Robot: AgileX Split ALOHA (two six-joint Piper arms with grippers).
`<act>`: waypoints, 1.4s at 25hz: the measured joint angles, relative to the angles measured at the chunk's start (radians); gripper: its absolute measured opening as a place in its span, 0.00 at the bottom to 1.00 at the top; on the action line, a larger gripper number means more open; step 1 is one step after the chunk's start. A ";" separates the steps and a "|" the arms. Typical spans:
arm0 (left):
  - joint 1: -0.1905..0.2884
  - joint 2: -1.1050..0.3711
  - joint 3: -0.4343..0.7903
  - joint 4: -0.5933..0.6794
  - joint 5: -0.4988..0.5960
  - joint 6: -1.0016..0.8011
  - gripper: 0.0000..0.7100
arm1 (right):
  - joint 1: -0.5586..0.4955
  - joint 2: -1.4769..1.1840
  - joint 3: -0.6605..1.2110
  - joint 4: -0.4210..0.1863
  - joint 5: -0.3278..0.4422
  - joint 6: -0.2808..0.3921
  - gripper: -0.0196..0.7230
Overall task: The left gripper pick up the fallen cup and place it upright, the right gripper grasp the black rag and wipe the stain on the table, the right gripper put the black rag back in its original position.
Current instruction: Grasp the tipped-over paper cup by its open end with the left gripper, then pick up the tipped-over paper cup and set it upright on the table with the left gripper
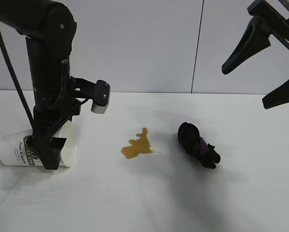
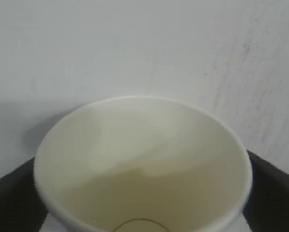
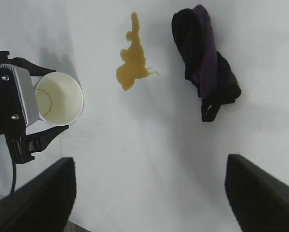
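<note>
The white paper cup [image 1: 18, 150] lies on its side at the table's left, green logo showing. My left gripper [image 1: 50, 157] is down over it, a finger on each side of the cup near its mouth, not yet shut on it. In the left wrist view the cup's open mouth [image 2: 144, 159] fills the space between the fingers. The amber stain [image 1: 137, 145] is at the table's middle. The black rag [image 1: 197, 144] lies crumpled to its right. My right gripper [image 1: 246, 87] hangs open and empty high above the right side; its wrist view shows the stain [image 3: 132, 63], rag [image 3: 205, 63] and cup [image 3: 59, 99] below.
The white table [image 1: 134, 203] stretches bare in front of the stain and rag. A grey wall stands behind the table. The left arm's wrist camera [image 1: 100, 96] juts out toward the stain.
</note>
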 joint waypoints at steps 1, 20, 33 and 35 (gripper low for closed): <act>0.000 0.001 0.000 0.000 -0.005 0.000 0.98 | 0.000 0.000 0.000 0.000 0.000 0.000 0.80; 0.002 -0.134 -0.001 -0.177 -0.200 -0.001 0.82 | -0.001 0.000 0.000 0.000 -0.001 0.000 0.80; 0.257 -0.233 0.002 -0.857 -0.207 0.228 0.82 | -0.001 0.000 0.000 0.000 -0.001 0.000 0.80; 0.291 -0.233 0.003 -0.965 -0.165 0.333 0.82 | -0.001 0.000 0.000 0.000 -0.001 0.000 0.80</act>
